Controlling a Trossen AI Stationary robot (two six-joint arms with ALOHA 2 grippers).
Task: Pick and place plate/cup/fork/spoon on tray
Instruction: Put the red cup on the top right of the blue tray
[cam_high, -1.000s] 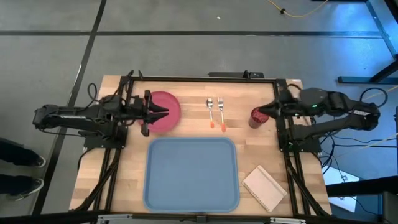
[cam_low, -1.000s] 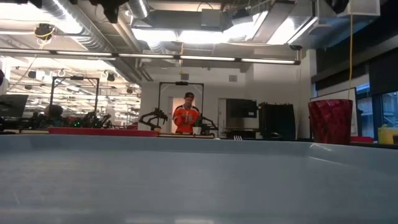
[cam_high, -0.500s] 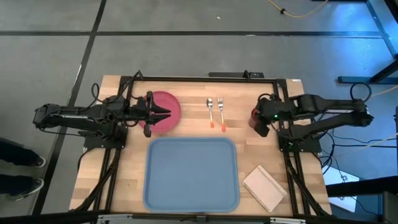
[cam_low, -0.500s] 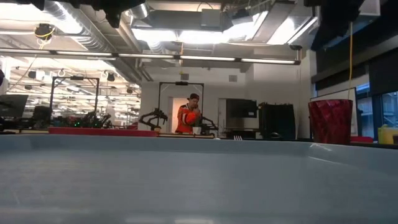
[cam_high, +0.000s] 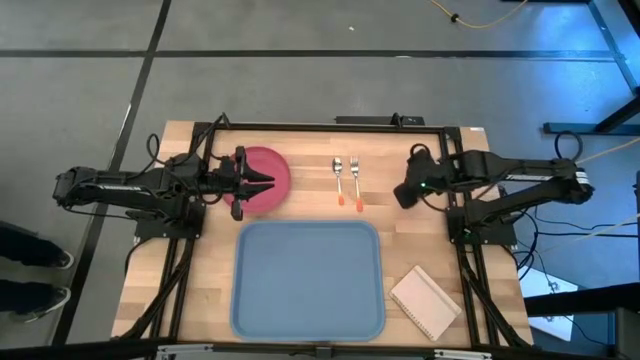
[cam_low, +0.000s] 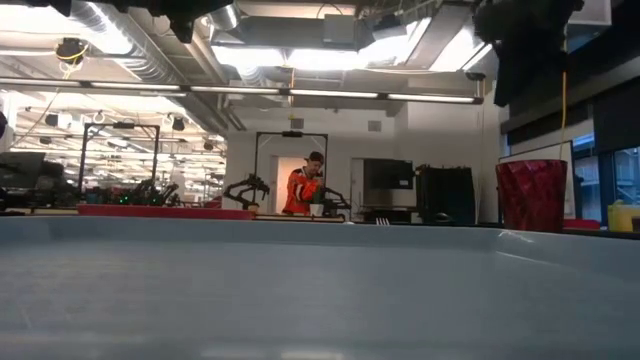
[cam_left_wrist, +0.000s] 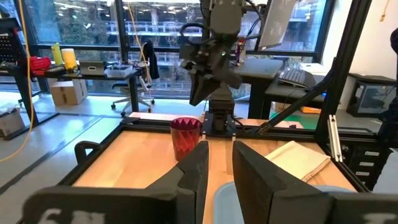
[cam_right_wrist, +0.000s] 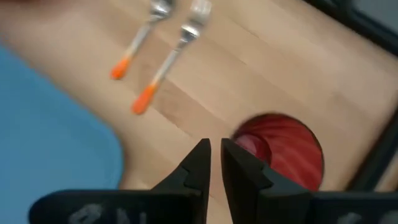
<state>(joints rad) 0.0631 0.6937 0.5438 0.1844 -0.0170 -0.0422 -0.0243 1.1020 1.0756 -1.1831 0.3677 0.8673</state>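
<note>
Since a moment ago the right gripper has swung left over the small maroon round cup, which stands right of the light blue rectangular plastic tray; its wrist view shows fingers nearly together above the rim, while the left gripper, fingers slightly apart, hovers over the round pinkish-red plastic plate.

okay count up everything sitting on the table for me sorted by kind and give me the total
Plates: 1, the pinkish-red plate
Cups: 1, the dark red cup
Forks: 1, the fork
Spoons: 1, the spoon
Trays: 1, the light blue tray
Notepads: 1, the white notepad
Total: 6
</note>
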